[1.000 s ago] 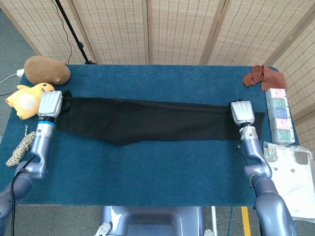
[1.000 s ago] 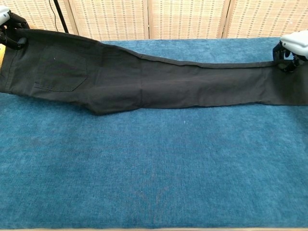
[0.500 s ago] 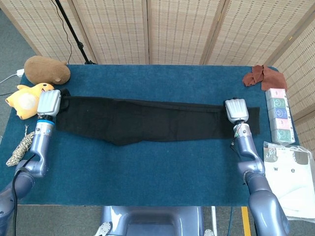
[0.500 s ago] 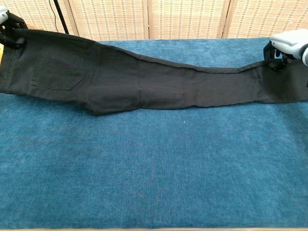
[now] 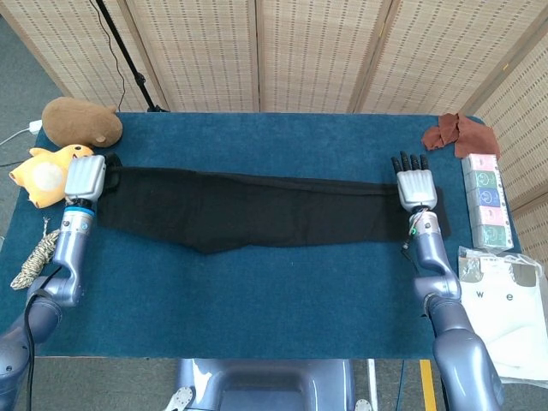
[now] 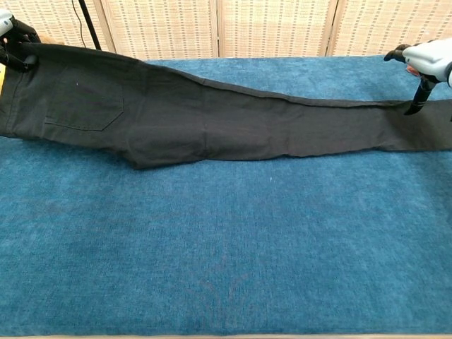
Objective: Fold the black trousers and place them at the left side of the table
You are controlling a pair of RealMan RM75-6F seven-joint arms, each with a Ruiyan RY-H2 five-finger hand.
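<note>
The left hand [image 5: 86, 178] is pinching the waist end of the black trousers [image 5: 248, 210], fingers curled into the cloth. The right hand [image 5: 416, 183] is hovering over the cuff end with fingers spread, holding nothing. The trousers are lying stretched lengthwise across the blue bench [image 5: 257, 291], waist pointing left.

A: What's sitting behind the bench [image 5: 282, 291]?

B: Folding screens [image 5: 308, 51] with woven tan panels in wooden frames are standing along the back and angling in at the right.

A: Floor?

B: Grey floor [image 5: 21, 86] is showing at left. A black stand pole [image 5: 124, 51] is leaning in front of the screens, and a white cable [image 5: 13, 137] is lying there.

A: Bench surface?

B: Blue carpet-like cover is lying over it. Light is falling evenly.
</note>
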